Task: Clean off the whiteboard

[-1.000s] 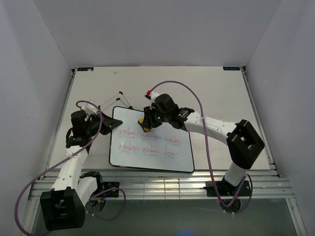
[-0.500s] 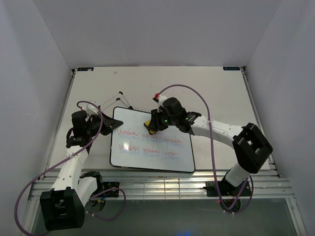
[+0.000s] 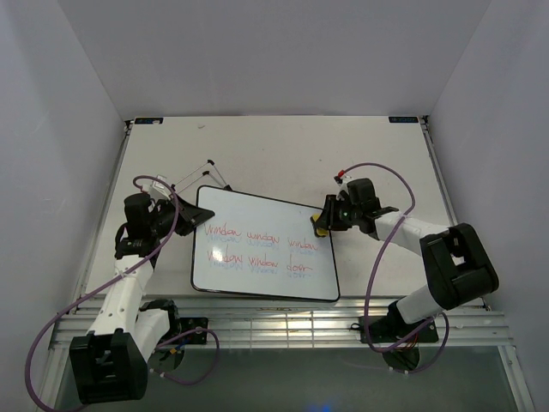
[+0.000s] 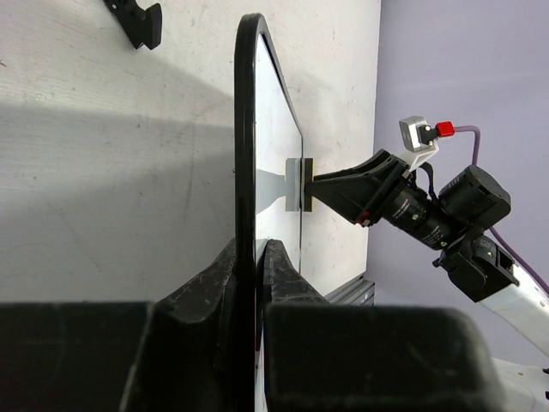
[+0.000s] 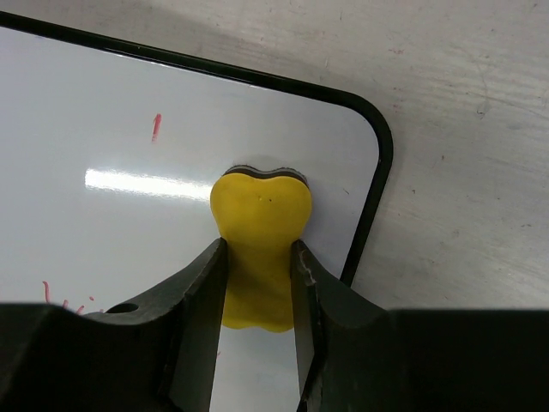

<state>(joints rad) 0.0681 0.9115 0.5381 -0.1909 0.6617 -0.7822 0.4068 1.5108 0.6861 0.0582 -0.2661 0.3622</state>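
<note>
- Your whiteboard [image 3: 257, 281] sits on the table [image 3: 386, 163], with two rows of red writing [image 3: 257, 235] running across its middle.
- Your left gripper [image 4: 254, 257] is clamped on the whiteboard's left edge, one finger against each face.
- Your right gripper [image 5: 259, 283] pinches the yellow eraser [image 5: 260, 206] between both fingers. The eraser presses on the whiteboard at its far right corner, just inside the black frame [image 5: 369, 210].
- A short red stroke [image 5: 156, 127] sits on the whiteboard, left of the eraser and apart from it.
</note>
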